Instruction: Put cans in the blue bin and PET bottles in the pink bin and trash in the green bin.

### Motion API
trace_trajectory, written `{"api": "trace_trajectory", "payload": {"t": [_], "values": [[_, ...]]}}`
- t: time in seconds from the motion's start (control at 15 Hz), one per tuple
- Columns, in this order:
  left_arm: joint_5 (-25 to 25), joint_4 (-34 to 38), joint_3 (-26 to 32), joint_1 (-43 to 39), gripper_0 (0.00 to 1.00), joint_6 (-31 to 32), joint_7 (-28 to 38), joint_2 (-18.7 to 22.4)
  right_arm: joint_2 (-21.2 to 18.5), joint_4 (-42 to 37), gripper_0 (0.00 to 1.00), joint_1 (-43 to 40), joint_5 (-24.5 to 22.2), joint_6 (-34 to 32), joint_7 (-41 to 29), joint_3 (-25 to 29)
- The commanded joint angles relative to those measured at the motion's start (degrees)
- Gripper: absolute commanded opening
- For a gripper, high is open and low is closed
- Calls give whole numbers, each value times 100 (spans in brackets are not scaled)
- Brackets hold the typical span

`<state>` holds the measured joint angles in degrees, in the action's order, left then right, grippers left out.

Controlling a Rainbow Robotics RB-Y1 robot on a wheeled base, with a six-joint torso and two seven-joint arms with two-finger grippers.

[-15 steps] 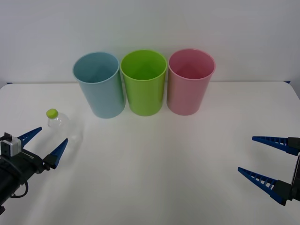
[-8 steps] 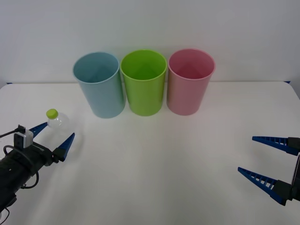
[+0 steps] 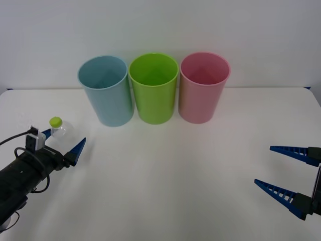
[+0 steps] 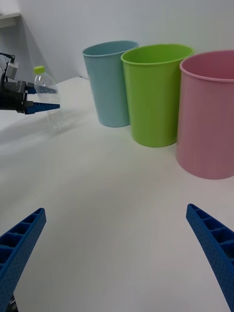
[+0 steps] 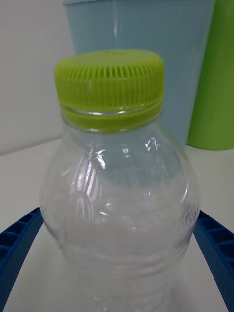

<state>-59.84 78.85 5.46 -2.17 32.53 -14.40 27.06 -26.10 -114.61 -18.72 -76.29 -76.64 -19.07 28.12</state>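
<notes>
Clear PET bottle (image 3: 61, 130) upright near bench (image 3: 170, 175) left edge, straddled by open left pincer (image 3: 64, 142), ungripped. Pink bin (image 3: 203, 88) yet unfilled. Right pincer (image 3: 286, 173) open, idle by right edge.

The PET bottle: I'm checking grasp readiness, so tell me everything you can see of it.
The PET bottle is small, clear and label-free, of thin ribbed plastic with a rounded shoulder and a ridged yellow-green screw cap, closed. It looks empty. It stands upright on the white table, at the robot's left, in front of and left of the blue bin. The left gripper is open with a blue finger on each side of its body; whether they touch it is unclear.
</notes>
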Motion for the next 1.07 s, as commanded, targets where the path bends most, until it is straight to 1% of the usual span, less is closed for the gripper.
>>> {"api": "trace_trajectory", "payload": {"t": [0.07, 0.13, 0.2, 0.27, 0.33, 0.6, 0.87, 1.0, 1.07], "values": [[-36, -45, -132, 120, 100, -72, 61, 1, 0, 0, 100, 0, 0, 0, 0, 0], [-98, -45, -132, 147, 96, -89, 87, 1, 0, 0, 100, 0, 0, 0, 0, 0], [-150, -45, -132, 164, 45, -124, 113, 1, 0, 0, 100, 0, 0, 0, 0, 0], [-159, -45, -132, 164, 7, -142, 148, 1, 0, 0, 100, 0, 0, 0, 0, 0], [-194, -45, -132, 173, 0, -142, 166, 1, 0, 0, 100, 0, 0, 0, 0, 0], [-230, -45, -132, 182, 0, -124, 228, 1, 0, 0, 100, 0, 0, 0, 0, 0], [-150, -45, -132, 120, 0, 60, 228, 1, 0, 0, 100, 0, 0, 0, 0, 0], [-142, 219, -159, -99, 0, 227, 254, 27, 0, 0, 100, 0, 0, 0, 0, 0], [-98, 430, -291, -214, 0, 218, 298, 124, 0, 0, 100, 0, 0, 0, 0, 0]]}}
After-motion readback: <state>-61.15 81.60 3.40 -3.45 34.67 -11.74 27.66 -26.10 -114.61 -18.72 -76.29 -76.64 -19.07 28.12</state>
